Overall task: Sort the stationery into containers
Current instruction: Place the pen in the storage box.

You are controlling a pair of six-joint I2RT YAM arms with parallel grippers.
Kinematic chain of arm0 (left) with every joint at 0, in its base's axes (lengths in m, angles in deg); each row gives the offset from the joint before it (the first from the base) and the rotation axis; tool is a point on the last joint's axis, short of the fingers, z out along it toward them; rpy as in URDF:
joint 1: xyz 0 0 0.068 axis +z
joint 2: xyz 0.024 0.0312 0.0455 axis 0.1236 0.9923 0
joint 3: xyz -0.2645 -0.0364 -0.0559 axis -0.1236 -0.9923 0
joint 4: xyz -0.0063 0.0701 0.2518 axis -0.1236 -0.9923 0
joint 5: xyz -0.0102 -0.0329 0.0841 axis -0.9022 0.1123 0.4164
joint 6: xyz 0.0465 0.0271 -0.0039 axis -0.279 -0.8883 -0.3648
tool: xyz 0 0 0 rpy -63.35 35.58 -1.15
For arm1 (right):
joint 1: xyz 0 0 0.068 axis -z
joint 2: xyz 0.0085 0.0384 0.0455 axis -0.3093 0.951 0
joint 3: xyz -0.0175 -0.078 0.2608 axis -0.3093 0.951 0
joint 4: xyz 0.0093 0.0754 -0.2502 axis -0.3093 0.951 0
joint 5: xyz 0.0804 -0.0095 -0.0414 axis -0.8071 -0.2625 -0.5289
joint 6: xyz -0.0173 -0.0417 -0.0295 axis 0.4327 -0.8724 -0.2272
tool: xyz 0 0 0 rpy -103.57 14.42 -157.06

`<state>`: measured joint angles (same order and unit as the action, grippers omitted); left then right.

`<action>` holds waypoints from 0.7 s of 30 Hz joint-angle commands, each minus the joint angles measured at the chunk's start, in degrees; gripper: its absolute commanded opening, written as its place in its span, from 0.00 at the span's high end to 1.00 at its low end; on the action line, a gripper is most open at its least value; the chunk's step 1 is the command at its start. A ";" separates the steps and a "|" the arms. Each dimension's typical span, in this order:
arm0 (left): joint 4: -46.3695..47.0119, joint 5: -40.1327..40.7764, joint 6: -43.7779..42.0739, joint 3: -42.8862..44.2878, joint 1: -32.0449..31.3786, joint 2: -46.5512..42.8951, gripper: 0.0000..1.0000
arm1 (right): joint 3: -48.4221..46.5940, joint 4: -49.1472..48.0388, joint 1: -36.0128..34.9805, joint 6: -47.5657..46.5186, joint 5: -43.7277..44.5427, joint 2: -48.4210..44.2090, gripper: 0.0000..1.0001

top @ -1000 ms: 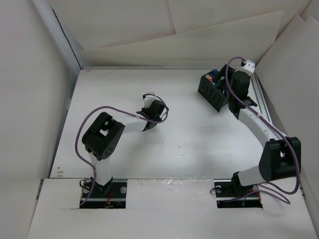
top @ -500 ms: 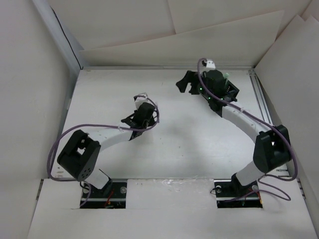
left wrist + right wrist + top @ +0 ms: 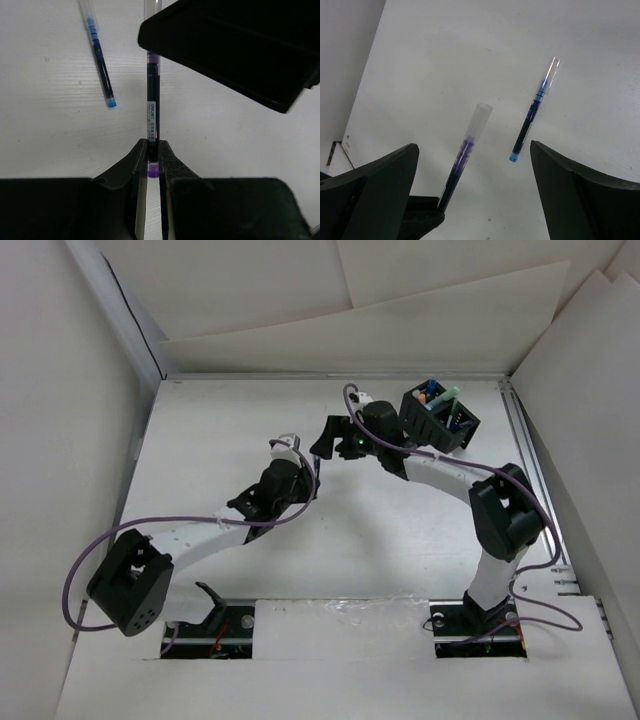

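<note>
While pinched at one end between the pressed-together fingers of the left gripper (image 3: 152,152), one thin clear-barrelled plastic pen with purple ink (image 3: 152,100) extends straight out from the fingertips. Its clear free end reaches the gap of the right gripper (image 3: 472,145).

Right gripper: black jaws spread wide, one either side of the purple pen, touching neither side of it in the right wrist view.

Second item: one thin clear-barrelled plastic pen with blue ink (image 3: 100,60), lying flat on the white table (image 3: 200,440), near the purple pen, apart from both grippers.

Container: one boxy black plastic desk organizer with slotted walls (image 3: 440,422), at the far right of the table. Blue, orange and green pieces (image 3: 432,396) stand in it; which compartment cannot be told.
</note>
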<state>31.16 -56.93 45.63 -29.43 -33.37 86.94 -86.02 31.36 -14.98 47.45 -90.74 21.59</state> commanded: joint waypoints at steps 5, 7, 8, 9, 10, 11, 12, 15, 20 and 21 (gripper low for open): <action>5.75 -4.22 -1.09 -2.47 -0.31 -2.82 1.00 | -1.29 -8.11 1.09 5.26 -6.23 1.98 0.12; 6.27 -4.22 -1.61 -2.47 -0.31 -2.82 1.00 | -0.76 -9.25 1.62 5.79 -8.15 2.50 0.18; 6.27 -4.22 -1.61 -2.47 -0.31 -2.82 1.00 | -0.06 -10.82 2.14 7.01 -8.86 2.51 0.24; 6.27 -4.22 -1.61 -2.47 -0.31 -2.82 1.00 | -0.06 -11.79 2.14 7.54 -9.56 3.12 0.30; 6.27 -4.75 -1.61 -2.47 -0.31 -2.82 1.00 | 0.64 -12.50 2.67 8.07 -11.13 3.13 0.36; 6.27 -4.75 -1.61 -2.47 -0.31 -2.82 1.00 | 1.17 -13.20 2.67 8.08 -11.76 3.13 0.39; 6.80 -4.75 -1.61 -2.47 -0.31 -2.82 1.00 | 1.17 -14.43 2.67 8.95 -11.76 3.91 0.41; 6.80 -4.75 -1.61 -2.47 -0.31 -2.82 1.00 | 1.70 -14.44 2.67 8.96 -12.47 4.97 0.46; 6.80 -4.75 -1.61 -2.47 -0.31 -2.82 1.00 | 2.32 -16.46 3.20 10.10 -13.70 4.97 0.65; 6.80 -4.75 -1.61 -2.47 -0.31 -2.82 1.00 | 2.32 -16.46 3.72 10.10 -13.70 4.97 0.68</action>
<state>35.46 -61.20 44.94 -31.44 -33.68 85.93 -83.66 20.22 -11.96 56.89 -102.48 26.53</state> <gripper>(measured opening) 0.062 0.332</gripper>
